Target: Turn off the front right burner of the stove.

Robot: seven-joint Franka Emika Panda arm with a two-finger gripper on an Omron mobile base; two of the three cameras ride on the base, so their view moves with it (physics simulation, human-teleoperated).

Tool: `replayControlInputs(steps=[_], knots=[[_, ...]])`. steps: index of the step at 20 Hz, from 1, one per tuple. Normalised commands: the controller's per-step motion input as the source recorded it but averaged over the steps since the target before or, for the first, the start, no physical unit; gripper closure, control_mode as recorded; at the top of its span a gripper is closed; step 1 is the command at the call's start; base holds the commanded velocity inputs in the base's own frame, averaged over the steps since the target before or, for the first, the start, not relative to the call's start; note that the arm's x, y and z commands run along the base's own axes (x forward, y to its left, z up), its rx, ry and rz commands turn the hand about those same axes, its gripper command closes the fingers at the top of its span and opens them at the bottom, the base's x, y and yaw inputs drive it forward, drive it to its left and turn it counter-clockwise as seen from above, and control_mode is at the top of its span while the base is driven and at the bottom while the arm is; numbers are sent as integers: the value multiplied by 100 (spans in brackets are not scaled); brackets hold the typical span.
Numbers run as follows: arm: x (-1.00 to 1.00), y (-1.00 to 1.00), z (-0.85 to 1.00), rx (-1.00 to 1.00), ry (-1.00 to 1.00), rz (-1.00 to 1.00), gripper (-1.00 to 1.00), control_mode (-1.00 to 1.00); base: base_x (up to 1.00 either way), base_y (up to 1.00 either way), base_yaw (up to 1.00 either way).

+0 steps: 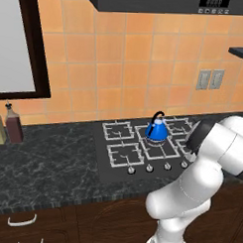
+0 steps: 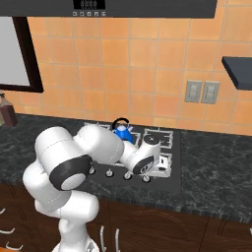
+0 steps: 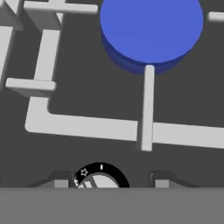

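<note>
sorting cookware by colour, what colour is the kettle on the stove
Blue, with a black handle; the kettle shows best in the left base view.

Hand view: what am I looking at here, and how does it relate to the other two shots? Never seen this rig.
It is a rendered kitchen with a white robot arm on a base that can drive. Two cameras sit on the base behind the arm, one to its left and one to its right; both look down at the same stove, a black cooktop set in a dark stone counter. A blue kettle stands on a middle grate, and a row of silver knobs runs along the front edge. A dark bottle stands far left.

The third camera is on the hand, looking along the gripper. The blue disc is a lit burner up close, the pale bars are grate, and the round dial between the two dark fingertips is a knob. The fingers sit apart on either side of it, holding nothing.
</note>
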Motion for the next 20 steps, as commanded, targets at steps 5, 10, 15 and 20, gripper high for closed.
replayControlInputs(steps=[5, 10, 15, 20], knots=[[-8, -29, 0, 9, 0, -8, 100, -100, 0, 0, 0], [-30, -70, 0, 24, 0, -37, 100, -100, 0, 0, 0], [-35, -80, 0, 26, 0, -53, 100, -100, 0, 0, 0], [-19, -61, -3, 17, 0, -70, 100, -100, 0, 0, 0]])
